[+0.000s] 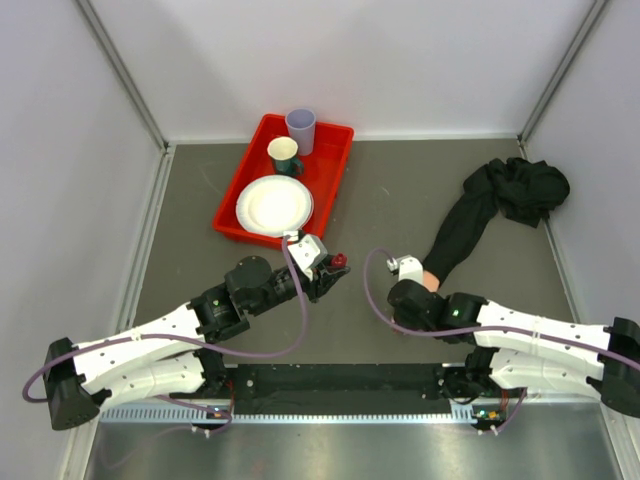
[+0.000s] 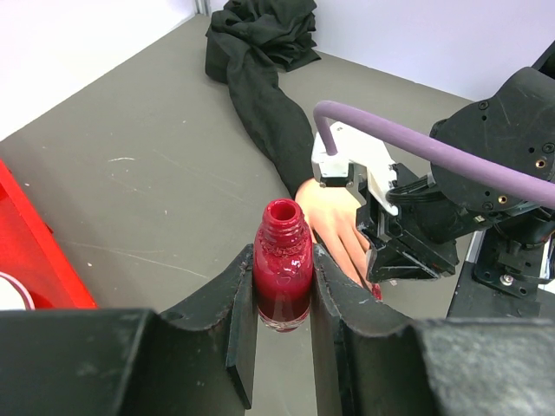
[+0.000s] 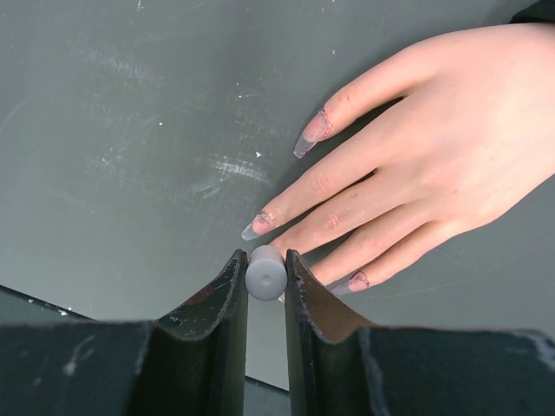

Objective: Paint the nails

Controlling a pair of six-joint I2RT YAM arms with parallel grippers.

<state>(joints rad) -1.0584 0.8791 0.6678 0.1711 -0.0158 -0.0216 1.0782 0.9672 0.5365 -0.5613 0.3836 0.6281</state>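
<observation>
My left gripper (image 2: 284,264) pinched the open polish bottle (image 2: 283,282), my right gripper (image 3: 265,260) pinched a grey brush handle (image 3: 265,274) just below the nails (image 3: 257,227) in the right-wrist view's centre, and these seemed hard, smooth and small, so I judged to grasp both between my fingertips.

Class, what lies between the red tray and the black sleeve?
Nothing: only bare grey table lies between tray and sleeve, as the top view shows.
</observation>
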